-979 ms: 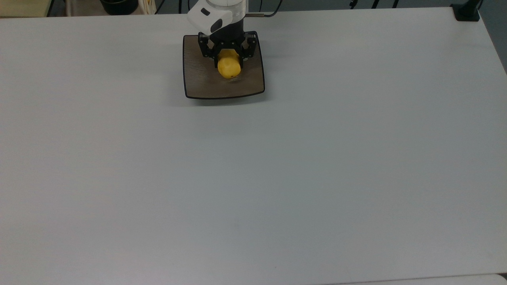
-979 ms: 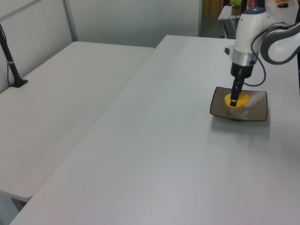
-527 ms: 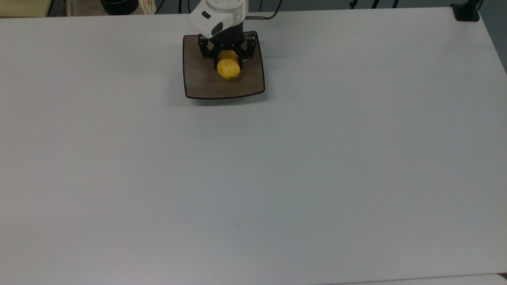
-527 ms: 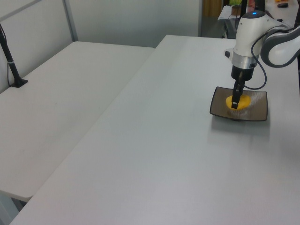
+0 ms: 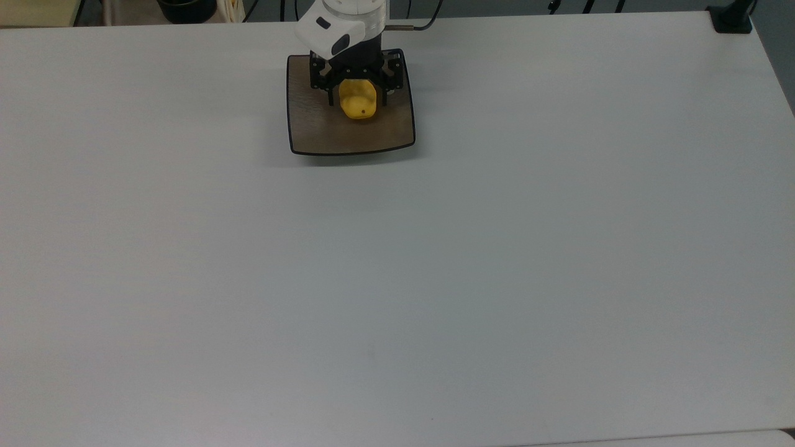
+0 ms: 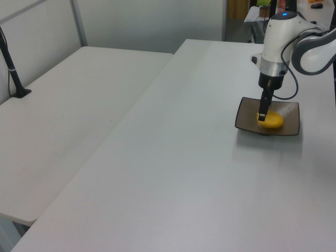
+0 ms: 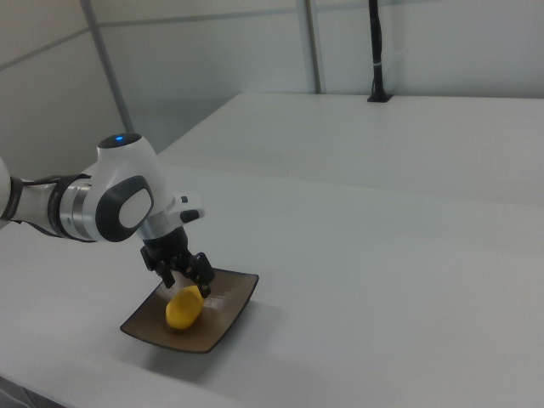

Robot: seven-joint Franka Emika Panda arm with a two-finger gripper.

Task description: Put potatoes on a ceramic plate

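White table (image 5: 497, 248), plain walled room. Ceramic plate (image 5: 313, 133): near the top view's upper edge. Potato (image 5: 358, 102): lying on the plate's centre, directly beneath my gripper (image 5: 354, 90), long axis running between my fingers. Fingers apart, flanking the potato's upper end, gripping nothing. Judged next move: straight lift clear.

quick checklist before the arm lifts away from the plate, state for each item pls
1. Potato lying on the ceramic plate: ok.
2. Potato inside the plate's rim, not overhanging: ok in the top view.
3. Gripper open, fingers spread either side of the potato: ok.
4. Fingers fully clear of the potato: cannot tell; one fingertip overlaps it in the left view.
5. Plate flat on the table: ok.
6. Potato settled, not rolling: cannot tell.
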